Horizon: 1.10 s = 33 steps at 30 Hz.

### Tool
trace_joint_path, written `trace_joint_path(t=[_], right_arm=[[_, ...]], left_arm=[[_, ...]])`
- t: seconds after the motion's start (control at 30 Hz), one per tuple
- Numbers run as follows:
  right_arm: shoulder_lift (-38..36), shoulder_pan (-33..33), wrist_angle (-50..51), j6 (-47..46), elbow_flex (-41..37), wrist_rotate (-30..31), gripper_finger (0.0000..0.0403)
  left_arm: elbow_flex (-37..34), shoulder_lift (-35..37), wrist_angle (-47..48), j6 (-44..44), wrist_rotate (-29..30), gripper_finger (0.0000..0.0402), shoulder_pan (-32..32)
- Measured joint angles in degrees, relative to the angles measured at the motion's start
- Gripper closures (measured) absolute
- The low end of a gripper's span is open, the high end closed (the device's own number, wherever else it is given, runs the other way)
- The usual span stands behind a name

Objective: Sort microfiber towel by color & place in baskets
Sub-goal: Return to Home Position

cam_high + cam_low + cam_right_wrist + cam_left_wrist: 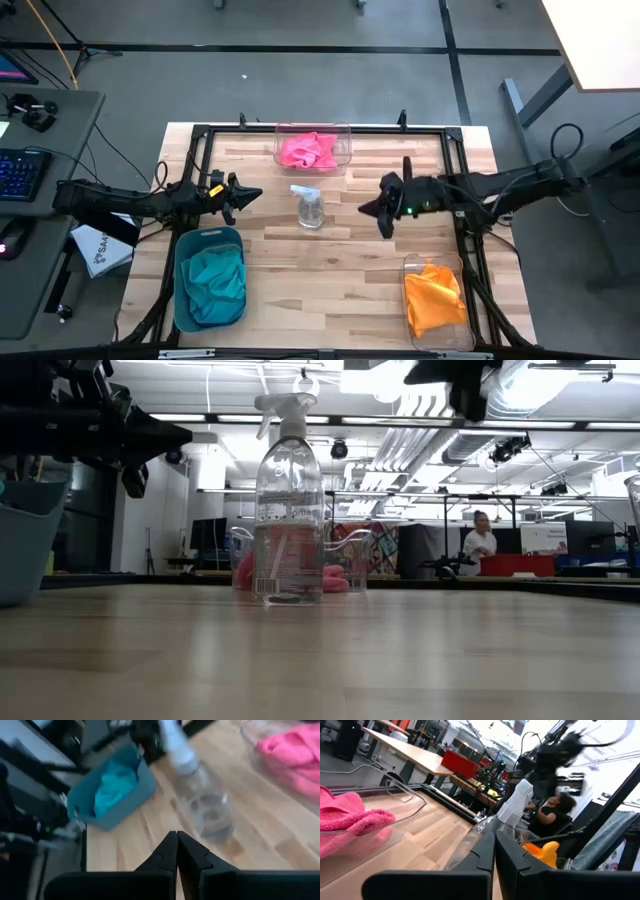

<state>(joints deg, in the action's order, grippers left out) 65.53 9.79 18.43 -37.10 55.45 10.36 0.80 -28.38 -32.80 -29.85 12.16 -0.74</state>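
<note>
Both arms reach in from the left and right sides, the left level, the right slanting down. The left tool [243, 195] and right tool [370, 209] face each other (well apart), each with fingers pressed together.

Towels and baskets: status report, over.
Left gripper shut, empty; right gripper shut, empty. Pink towel in far clear basket, teal towels in teal basket, orange towel in near clear basket. Spray bottle upright between the grippers.

Pink towel [309, 150] in clear basket [344, 134]; orange towel [433, 300] in 2nd clear basket [430, 262]; teal towels [215, 282] in teal basket [181, 286].
</note>
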Motion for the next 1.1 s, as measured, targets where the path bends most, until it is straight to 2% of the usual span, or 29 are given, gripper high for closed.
trace_joint_path(t=[0.17,0.33,0.73,0.97,1.1], right_arm=[[-6.56,-7.88,-22.27,5.49,-17.29,-6.36,0.0402],[-13.38,-10.14,-32.97,7.58,-29.39,-7.32,0.0402],[-32.72,-9.64,-42.37,7.36,-49.67,-7.38,0.0403],[-39.79,-9.77,-44.31,15.52,-54.67,-7.17,0.0403],[-40.14,-9.77,-39.46,17.17,-54.57,-7.16,0.0403]], left_arm=[[0.00,0.02,0.00,0.00,0.00,0.0401,0.01],[0.00,0.00,0.20,0.00,0.00,0.0401,0.01],[0.00,0.00,0.39,0.00,0.00,0.0401,0.01],[0.00,0.00,0.42,0.02,0.00,0.0401,0.01],[0.01,0.00,0.42,0.02,0.00,0.0401,0.01]])
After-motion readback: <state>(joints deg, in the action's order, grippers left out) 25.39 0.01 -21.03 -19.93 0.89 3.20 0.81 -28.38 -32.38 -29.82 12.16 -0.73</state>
